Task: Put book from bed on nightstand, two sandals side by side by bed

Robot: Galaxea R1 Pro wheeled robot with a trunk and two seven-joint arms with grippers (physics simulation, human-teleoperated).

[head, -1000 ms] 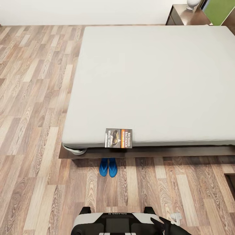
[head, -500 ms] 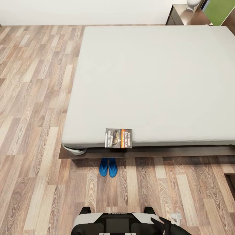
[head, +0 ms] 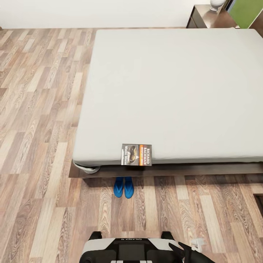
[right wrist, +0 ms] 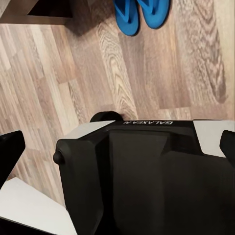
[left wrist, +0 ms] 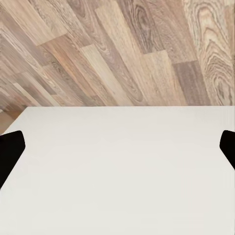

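The book [head: 137, 155] lies flat on the near edge of the bed's light-grey mattress [head: 171, 91], its cover up. Just below it, the two blue sandals [head: 123, 187] lie side by side on the plank floor, their far ends under the dark bed frame [head: 190, 169]. The sandals [right wrist: 142, 14] also show in the right wrist view, beyond my black base [right wrist: 147, 171]. A dark nightstand [head: 206, 17] stands at the bed's far right corner. My left gripper [left wrist: 117, 149] is open above a white surface. My right gripper [right wrist: 117, 149] is open with nothing held.
A white rounded object [head: 216, 4] sits on the nightstand, with a green panel [head: 246, 11] behind it. Wide plank floor [head: 40, 109] stretches to the left of the bed. A dark furniture edge [head: 260, 202] shows at the right. My base [head: 131, 250] is close to the bed's foot.
The whole head view has shifted slightly to the right, so the camera has moved. The book and the sandals lie where they were.
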